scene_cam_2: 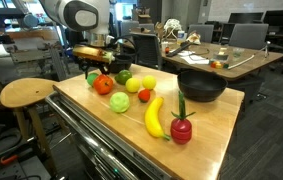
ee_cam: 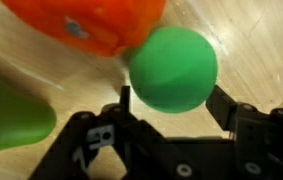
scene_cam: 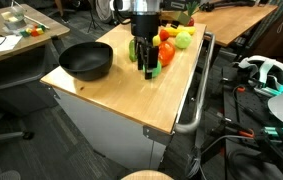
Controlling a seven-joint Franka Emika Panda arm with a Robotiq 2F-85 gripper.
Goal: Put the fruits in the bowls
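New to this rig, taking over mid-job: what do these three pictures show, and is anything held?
This is one robot arm with two fingers at its tip. Two cameras stand off the machine and show the wooden tabletop; the third sits on the wrist, looking past the fingers. On the table lie glossy toy fruits, among them a long yellow banana, and a wide black bowl. In the wrist view the fingers flank a round green fruit beside an orange one. Whether they pinch it, I cannot tell.

Tool (ee_cam: pixel 171 108) downward, jaws partly apart
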